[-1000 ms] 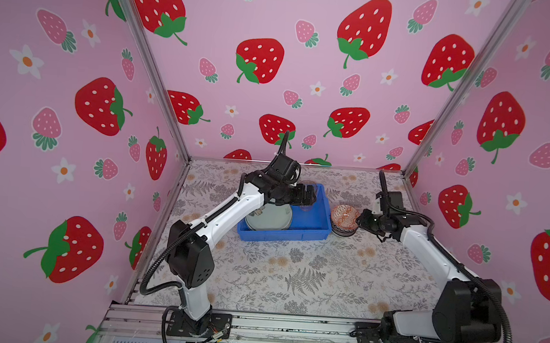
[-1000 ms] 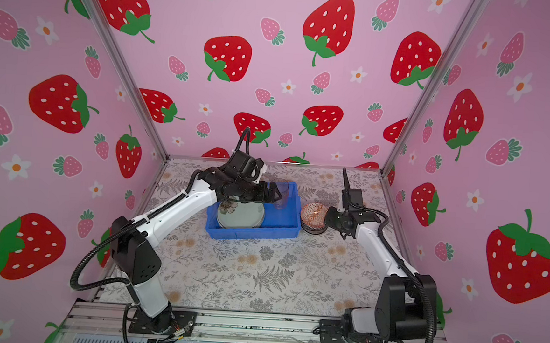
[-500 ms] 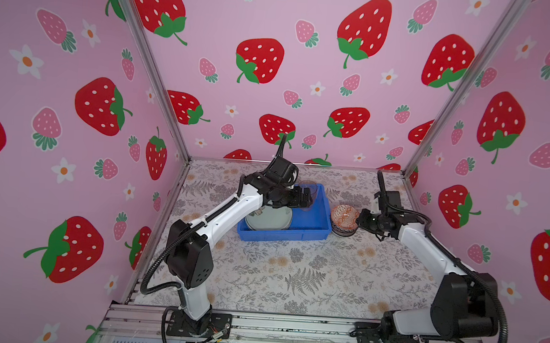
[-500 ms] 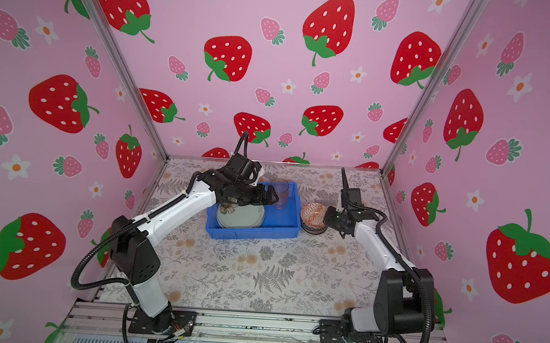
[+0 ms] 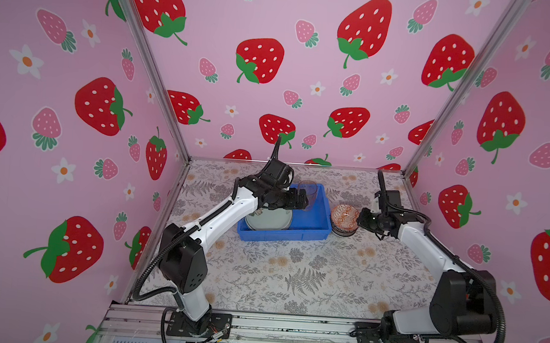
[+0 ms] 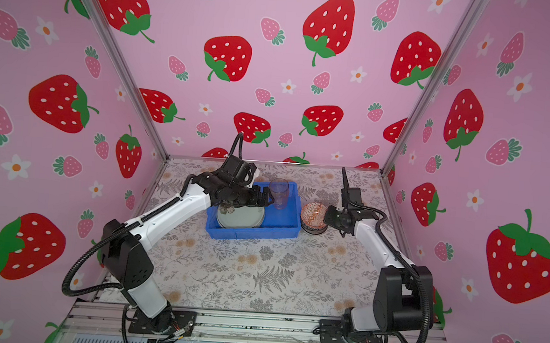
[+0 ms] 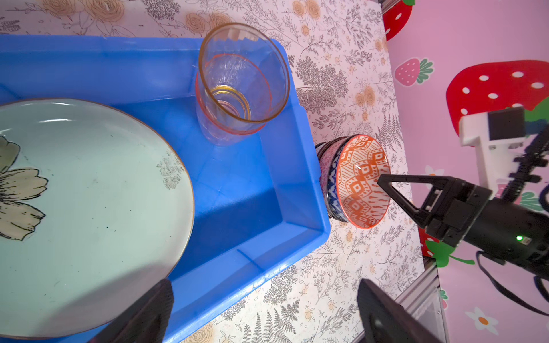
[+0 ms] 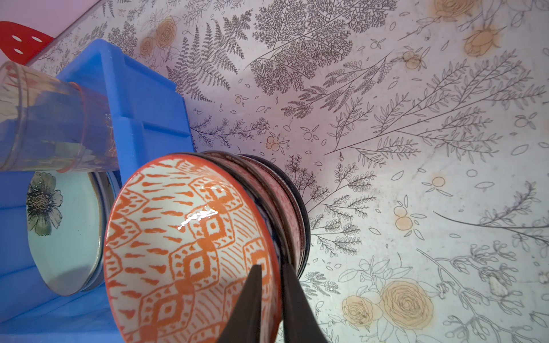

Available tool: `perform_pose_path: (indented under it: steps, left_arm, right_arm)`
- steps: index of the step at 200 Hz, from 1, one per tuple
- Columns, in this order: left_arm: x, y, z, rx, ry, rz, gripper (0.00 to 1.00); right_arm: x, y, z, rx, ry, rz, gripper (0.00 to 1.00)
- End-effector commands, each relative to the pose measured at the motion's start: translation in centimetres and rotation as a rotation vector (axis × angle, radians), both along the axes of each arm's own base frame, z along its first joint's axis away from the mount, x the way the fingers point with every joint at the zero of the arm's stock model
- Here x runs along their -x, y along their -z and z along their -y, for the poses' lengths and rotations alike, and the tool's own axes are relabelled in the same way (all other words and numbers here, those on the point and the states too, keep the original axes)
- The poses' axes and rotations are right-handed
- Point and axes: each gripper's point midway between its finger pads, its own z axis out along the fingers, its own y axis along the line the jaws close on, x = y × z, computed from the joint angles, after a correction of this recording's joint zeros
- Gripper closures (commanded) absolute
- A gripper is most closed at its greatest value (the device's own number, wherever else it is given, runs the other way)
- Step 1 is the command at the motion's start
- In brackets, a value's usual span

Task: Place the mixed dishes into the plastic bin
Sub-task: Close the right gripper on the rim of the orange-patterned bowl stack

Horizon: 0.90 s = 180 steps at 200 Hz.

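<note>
The right gripper (image 8: 271, 268) pinches the rim of the orange-red bowl (image 8: 190, 237) on the side away from the blue bin (image 5: 282, 236), with 1 finger inside and 1 outside. This bowl tops a stack of bowls (image 7: 328, 178) standing on the table (image 5: 293, 273) just outside the bin's right wall. The left gripper (image 5: 302, 200) hangs spread wide over the bin, just beside the upright tumbler (image 5: 308, 193), which stands inside with the pale green plate (image 5: 268, 220).

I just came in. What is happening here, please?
Two robot arms are putting dishes into a blue bin. A green plate and a glass are in it already. The right gripper pinches the rim of the orange bowl atop a bowl stack beside the bin. The left gripper hangs open over the bin, empty.
</note>
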Motion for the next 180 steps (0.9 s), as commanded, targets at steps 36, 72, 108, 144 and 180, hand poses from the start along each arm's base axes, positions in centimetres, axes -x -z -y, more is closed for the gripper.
perform_pose_path:
  steps: [36,72,108,144,180]
  left_arm:
    - [0.0,-0.5,-0.5,-0.001,-0.007,0.019,0.01]
    - [0.0,-0.4,-0.9,-0.006,-0.015,0.017,0.01]
    - [0.2,-0.4,-1.0,-0.004,-0.016,0.016,0.01]
    - [0.4,-0.3,-1.2,-0.007,-0.019,0.015,0.01]
    - [0.5,-0.3,-1.2,-0.004,-0.019,0.011,0.01]
  right_arm:
    - [-0.8,-0.3,-0.4,-0.02,-0.012,0.01,0.88]
    - [-0.8,-1.0,-0.4,-0.024,-0.011,0.023,0.92]
    - [-0.9,-2.1,-0.2,-0.013,-0.01,0.042,0.96]
    - [-1.1,-3.1,-0.1,-0.007,-0.011,0.059,0.99]
    - [-1.1,-3.8,-0.1,-0.002,-0.015,0.07,1.0]
